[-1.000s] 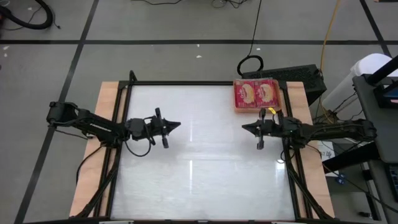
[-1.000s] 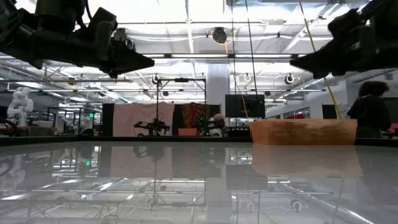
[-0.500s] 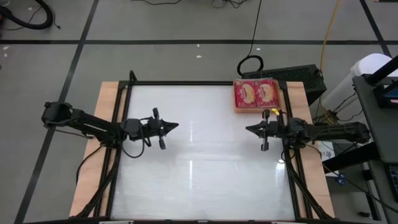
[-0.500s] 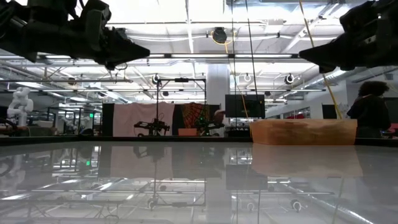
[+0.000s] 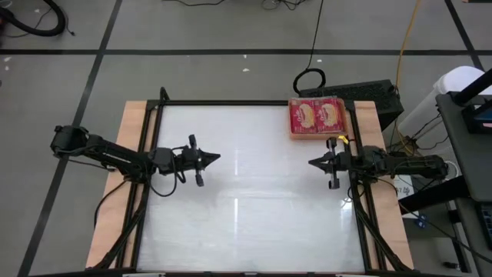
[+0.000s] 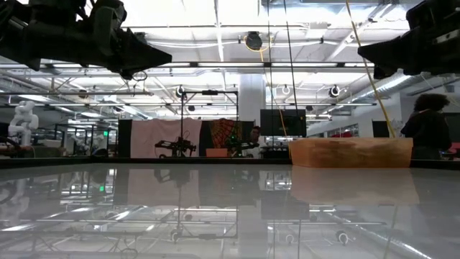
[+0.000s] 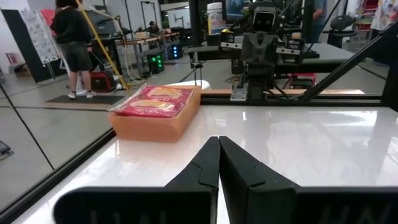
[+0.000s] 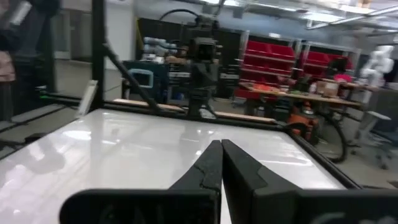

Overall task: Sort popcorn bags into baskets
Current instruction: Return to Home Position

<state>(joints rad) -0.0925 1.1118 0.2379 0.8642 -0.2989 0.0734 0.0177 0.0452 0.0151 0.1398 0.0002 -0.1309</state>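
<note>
Two popcorn bags [image 5: 306, 115] show face-up, filling the orange tray [image 5: 318, 137] at the desk [image 5: 246, 223] far-right corner. Left gripper [image 5: 221, 156], right gripper [image 5: 310, 162]: jaws pressed together, raised above the desk, well apart.

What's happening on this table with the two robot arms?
Sorting looks finished. The red popcorn bags fill the orange tray, which sits in a corner of the table near the right arm. That arm and the left arm hover above the tabletop at opposite sides, jaws shut and holding nothing.
</note>
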